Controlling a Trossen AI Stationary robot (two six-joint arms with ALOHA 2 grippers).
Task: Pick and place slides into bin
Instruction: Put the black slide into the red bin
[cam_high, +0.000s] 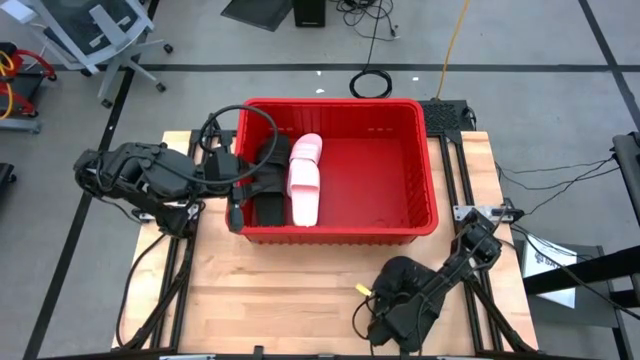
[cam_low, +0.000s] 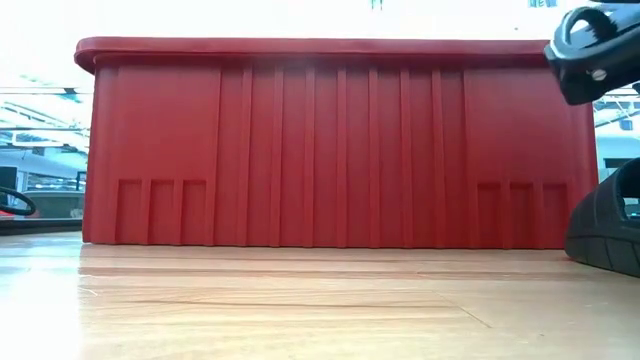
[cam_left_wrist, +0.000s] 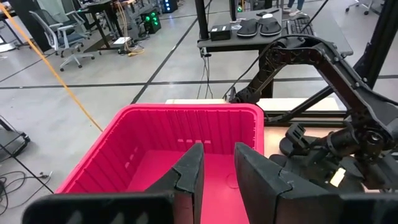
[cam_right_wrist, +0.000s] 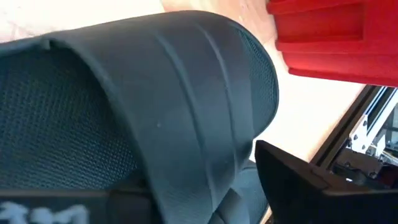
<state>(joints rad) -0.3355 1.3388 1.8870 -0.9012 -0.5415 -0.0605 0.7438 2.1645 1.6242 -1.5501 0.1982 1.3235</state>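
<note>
Slides: one pale pink slide (cam_high: 305, 180) and black ones lie in the bin's (cam_high: 420, 160) left half. Right gripper (cam_high: 392, 300), at six o'clock on the table, is down over a black slide (cam_right_wrist: 143, 106), fingers spread around it; closing and lifting comes next, over the bin's near wall. Left gripper (cam_left_wrist: 217, 177), at nine o'clock over the bin rim, is partly open and holds nothing.

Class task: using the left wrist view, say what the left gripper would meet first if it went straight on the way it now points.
Judging by that view, the left gripper points into the bin. It would probably meet the bin's red floor or far wall first, though depth is unclear.
</note>
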